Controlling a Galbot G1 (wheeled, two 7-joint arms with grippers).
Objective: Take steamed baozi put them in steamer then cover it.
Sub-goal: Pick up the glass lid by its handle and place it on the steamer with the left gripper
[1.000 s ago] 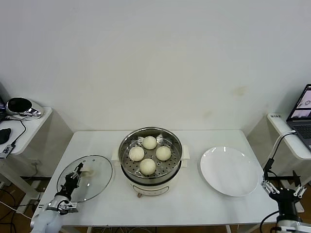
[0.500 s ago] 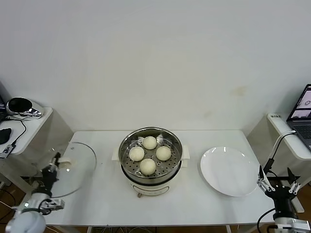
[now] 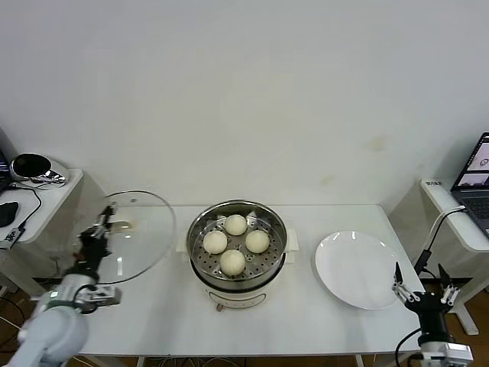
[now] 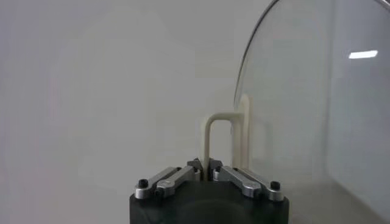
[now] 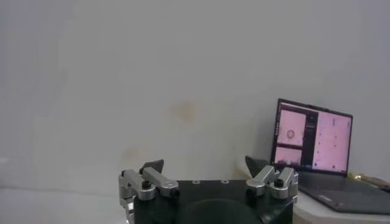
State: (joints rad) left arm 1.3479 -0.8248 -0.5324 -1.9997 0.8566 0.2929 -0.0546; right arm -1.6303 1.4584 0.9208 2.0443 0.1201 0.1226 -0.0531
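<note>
Several cream-white steamed baozi (image 3: 232,261) lie on the perforated tray inside the shiny steel steamer (image 3: 200,229), which stands uncovered at the table's middle. My left gripper (image 3: 102,232) is up in the air left of the steamer. It is shut on the cream handle (image 4: 209,137) of the round glass lid (image 3: 141,229), which hangs tilted above the table's left end. In the left wrist view my left gripper (image 4: 205,165) pinches the handle's thin loop, with the lid (image 4: 304,91) beyond it. My right gripper (image 3: 422,293) waits open at the table's front right corner, holding nothing.
A flat white plate (image 3: 361,269) lies right of the steamer. A side table (image 3: 46,191) with a shiny helmet-like object stands at far left. Another at far right carries a laptop (image 5: 314,146). My right gripper (image 5: 205,165) faces the wall.
The glass lid has left the table: the left gripper lifted it, swung it out left, then raised it toward the steamer. The right gripper has sunk a little and drifted left.
</note>
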